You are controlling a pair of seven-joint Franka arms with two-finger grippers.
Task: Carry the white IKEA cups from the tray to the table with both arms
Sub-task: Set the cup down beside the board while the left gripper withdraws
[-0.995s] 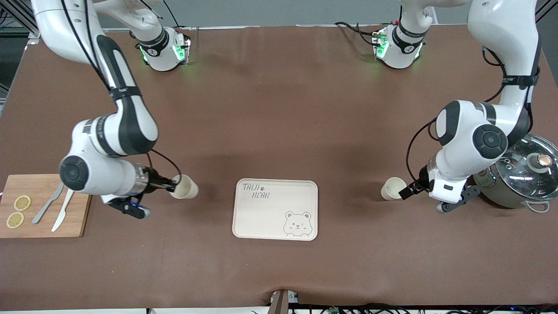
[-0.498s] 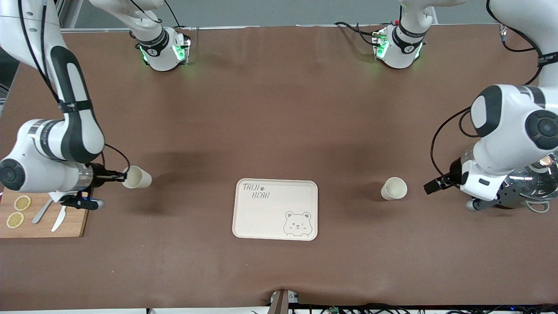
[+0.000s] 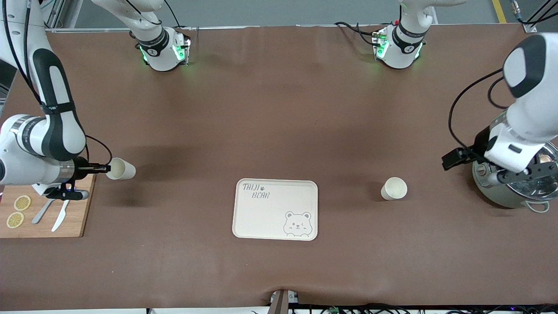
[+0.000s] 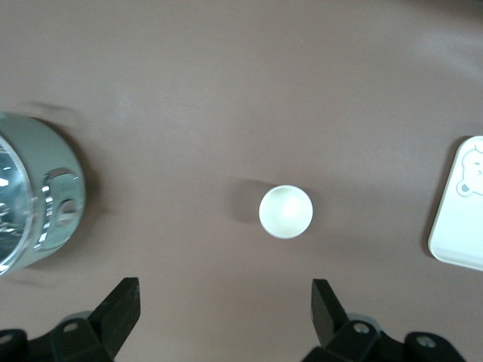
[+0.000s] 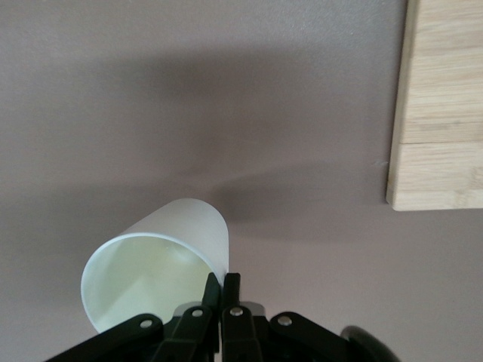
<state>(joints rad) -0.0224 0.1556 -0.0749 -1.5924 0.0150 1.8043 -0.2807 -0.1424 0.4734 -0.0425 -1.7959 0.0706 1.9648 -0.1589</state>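
Over the table's right-arm end, the right gripper (image 3: 103,168) is holding one cup (image 3: 120,168) by its rim, its fingers (image 5: 220,296) pinched together on the wall with one inside and one outside. That cup is hanging tilted in the air above bare brown table (image 3: 279,109), just beside the wooden cutting board (image 3: 74,218), which is carrying lemon slices (image 3: 18,211) and a knife (image 3: 61,216) with a fork (image 3: 43,211).

The other cup (image 3: 394,189) is standing upright on the table between the bear tray (image 3: 275,209) and the pot (image 3: 514,192), touched by nothing. The left gripper (image 3: 452,158) is hovering over the table near the pot, well apart from this cup, with its fingers (image 4: 117,313) spread wide and gripping nothing; in the left wrist view the cup (image 4: 286,212) is sitting between the open jaws' line, lower down on the cloth.
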